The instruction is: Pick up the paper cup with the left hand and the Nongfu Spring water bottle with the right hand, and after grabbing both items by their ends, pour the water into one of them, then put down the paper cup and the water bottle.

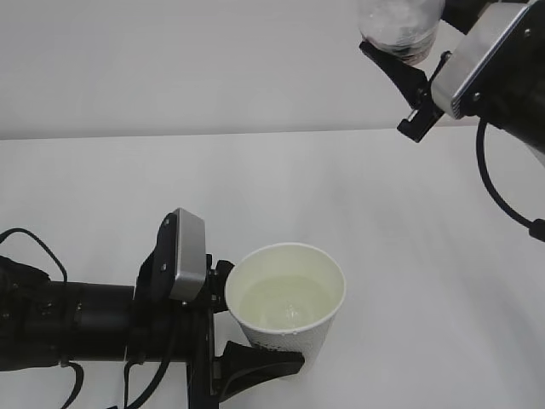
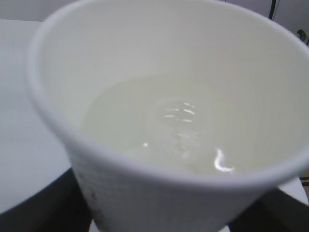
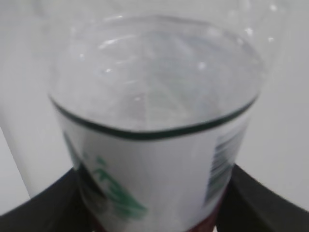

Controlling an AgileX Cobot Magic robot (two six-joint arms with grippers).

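The white paper cup [image 1: 288, 308] stands low over the table at the front centre and has clear water [image 1: 285, 300] in it. My left gripper [image 1: 262, 325] is shut on its lower wall, one black finger on each side. In the left wrist view the paper cup [image 2: 159, 183] fills the frame, the water [image 2: 166, 121] glints inside, and a dark finger [image 2: 41, 205] flanks it. The Nongfu Spring water bottle [image 1: 398, 25] is held high at the top right, cut off by the frame edge. My right gripper [image 1: 415, 41] is shut on it. In the right wrist view the bottle [image 3: 154, 159] shows its label between the fingers [image 3: 265, 203].
The white table [image 1: 409, 221] runs back to a pale wall. A black cable [image 1: 496, 192] hangs from the right arm above the table's right side. The left arm's black body [image 1: 68, 328] lies along the front left edge.
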